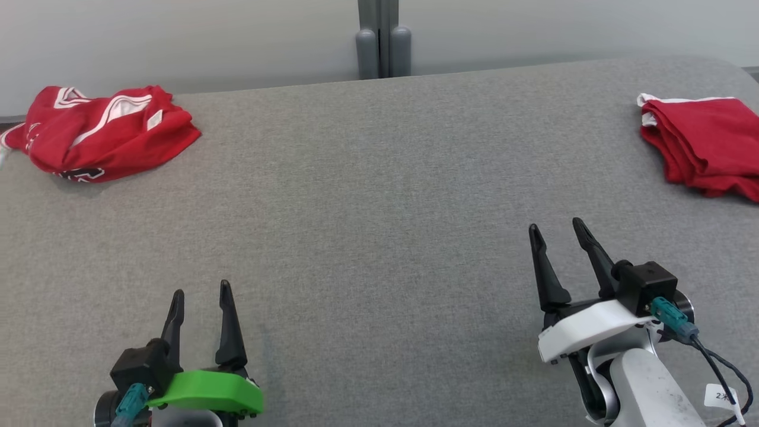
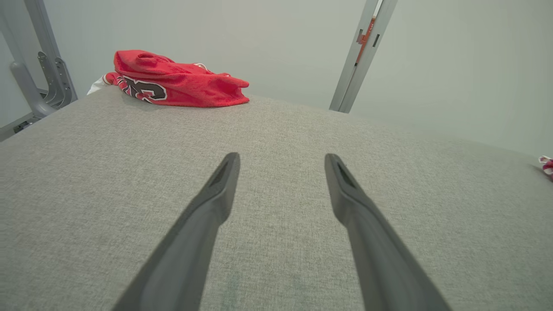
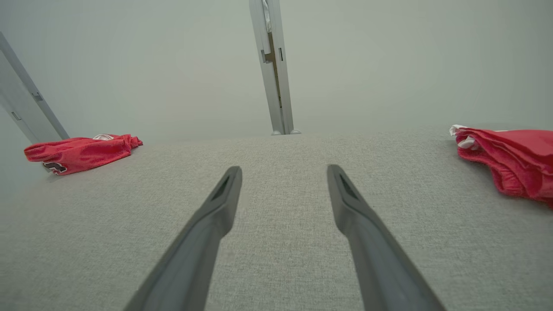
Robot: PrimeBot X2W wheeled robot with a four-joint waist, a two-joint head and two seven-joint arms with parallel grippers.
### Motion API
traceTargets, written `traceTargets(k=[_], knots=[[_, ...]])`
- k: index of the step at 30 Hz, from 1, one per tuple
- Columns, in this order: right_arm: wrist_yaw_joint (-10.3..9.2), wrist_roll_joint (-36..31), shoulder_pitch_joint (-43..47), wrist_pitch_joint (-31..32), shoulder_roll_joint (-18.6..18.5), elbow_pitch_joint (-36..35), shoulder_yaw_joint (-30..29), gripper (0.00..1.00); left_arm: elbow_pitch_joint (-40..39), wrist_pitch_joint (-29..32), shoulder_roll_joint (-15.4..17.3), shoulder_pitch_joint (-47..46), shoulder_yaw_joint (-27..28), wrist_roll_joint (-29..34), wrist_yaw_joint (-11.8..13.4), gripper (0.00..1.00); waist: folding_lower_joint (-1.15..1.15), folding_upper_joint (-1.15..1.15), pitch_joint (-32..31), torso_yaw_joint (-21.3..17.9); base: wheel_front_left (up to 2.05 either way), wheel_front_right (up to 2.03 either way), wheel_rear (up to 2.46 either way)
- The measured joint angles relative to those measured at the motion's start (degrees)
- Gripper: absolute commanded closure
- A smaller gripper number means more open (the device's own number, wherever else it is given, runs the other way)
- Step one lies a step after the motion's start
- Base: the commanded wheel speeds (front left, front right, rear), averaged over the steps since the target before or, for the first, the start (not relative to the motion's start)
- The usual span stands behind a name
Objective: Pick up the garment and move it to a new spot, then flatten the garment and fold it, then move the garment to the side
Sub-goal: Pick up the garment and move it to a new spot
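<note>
A crumpled red garment with white trim and a printed logo lies in a heap at the far left of the grey table; it also appears ahead and to the left as the garment and as the garment. My left gripper is open near the front left edge, well short of the heap, nothing between its fingers. My right gripper is open at the front right, also empty. Both wrist views look along open grippers over bare cloth.
A folded red garment with white trim lies at the far right edge, also seen as the folded garment. A grey metal post stands behind the table's far edge against a pale wall.
</note>
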Motion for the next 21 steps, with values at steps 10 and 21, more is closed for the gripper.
traceTargets(k=[10,21], knots=[[0.00,-0.74,0.18,0.00,0.02,0.00,1.63,0.00,-0.31,0.01,-0.01,-0.34,0.27,-0.58,0.54,0.00,0.00,0.00,0.13,8.95,0.00,0.00,0.00],[0.00,-0.73,0.11,0.00,0.07,1.22,3.37,0.00,-0.99,0.00,0.00,0.61,0.81,-0.73,0.79,0.00,0.00,0.00,-0.17,20.19,0.00,0.00,0.00]])
